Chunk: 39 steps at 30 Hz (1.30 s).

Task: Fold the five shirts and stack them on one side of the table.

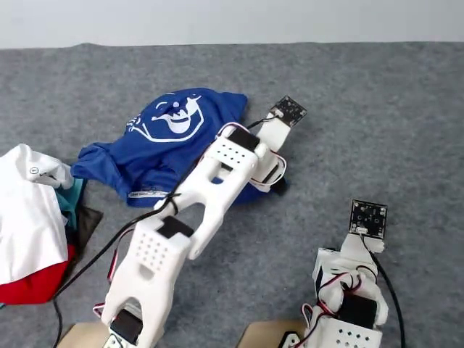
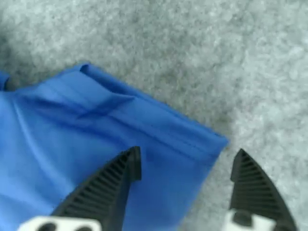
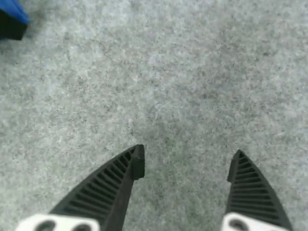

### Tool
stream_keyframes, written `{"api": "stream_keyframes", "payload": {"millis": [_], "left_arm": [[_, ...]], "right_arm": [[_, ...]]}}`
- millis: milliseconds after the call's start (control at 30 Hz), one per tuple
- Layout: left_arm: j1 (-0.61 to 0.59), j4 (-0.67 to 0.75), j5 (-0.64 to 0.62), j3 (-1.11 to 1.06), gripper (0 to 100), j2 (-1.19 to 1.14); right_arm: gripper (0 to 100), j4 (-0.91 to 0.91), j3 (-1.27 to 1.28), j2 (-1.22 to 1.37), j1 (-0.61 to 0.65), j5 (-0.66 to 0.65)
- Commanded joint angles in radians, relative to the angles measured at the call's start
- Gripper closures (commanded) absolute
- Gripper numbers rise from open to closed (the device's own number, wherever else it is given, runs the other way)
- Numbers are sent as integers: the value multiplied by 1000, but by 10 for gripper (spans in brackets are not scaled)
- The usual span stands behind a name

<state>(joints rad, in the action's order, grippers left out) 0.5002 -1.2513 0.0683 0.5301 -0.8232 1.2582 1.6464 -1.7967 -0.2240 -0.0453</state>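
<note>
At the far left of the high view lies a heap of crumpled cloth. A white cotton shirt is on top, a red shirt shows beneath its lower edge, and a teal shirt and a dark, near-black shirt stick out at its right side. All four touch one another.

Just right of the heap, in the upper left-centre of the frame, a royal-blue shirt with a white printed figure is spread loosely and rumpled on the grey felt-like table cover. Its left end lies just beside the teal cloth.

The white plastic left arm rises from the bottom left of the frame and slants up to the blue shirt's right edge, lying across that side of it. In the left wrist view, the left claw is spread wide and holds nothing. One black ribbed finger stands over the blue shirt's hemmed corner and the other stands over bare grey cover just past the hem. Whether the tips touch the cloth cannot be told.

At the lower right of the high view, the white right arm sits folded low, well apart from every shirt. In the right wrist view, the right claw is also spread wide and holds nothing. It is over plain grey cover, with a scrap of the blue shirt showing far off from its tips.
</note>
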Motion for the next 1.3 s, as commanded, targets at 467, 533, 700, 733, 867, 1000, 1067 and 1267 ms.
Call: {"api": "stream_keyframes", "payload": {"millis": [467,533,700,733,867,1000,1067,1267], "left_arm": [[9,-508,-15,905,996,-272],[15,-508,-17,901,996,-204],[17,-508,-18,779,996,46],[14,-508,-18,730,996,107],[3,-506,-15,473,995,368],[-20,-506,-12,214,995,631],[-44,-506,-12,90,995,756],[-229,-506,-11,-248,995,1114]], "right_arm": [[708,-13,-6,-10,8,-12],[708,-13,-8,-10,4,-14],[710,-12,-8,-10,2,-14],[710,-10,-8,-10,2,-14],[710,-7,-15,-10,2,-28],[710,-54,-29,-10,1,-209],[710,-94,-31,-10,1,-290],[711,-242,-25,-10,8,-394]]}}
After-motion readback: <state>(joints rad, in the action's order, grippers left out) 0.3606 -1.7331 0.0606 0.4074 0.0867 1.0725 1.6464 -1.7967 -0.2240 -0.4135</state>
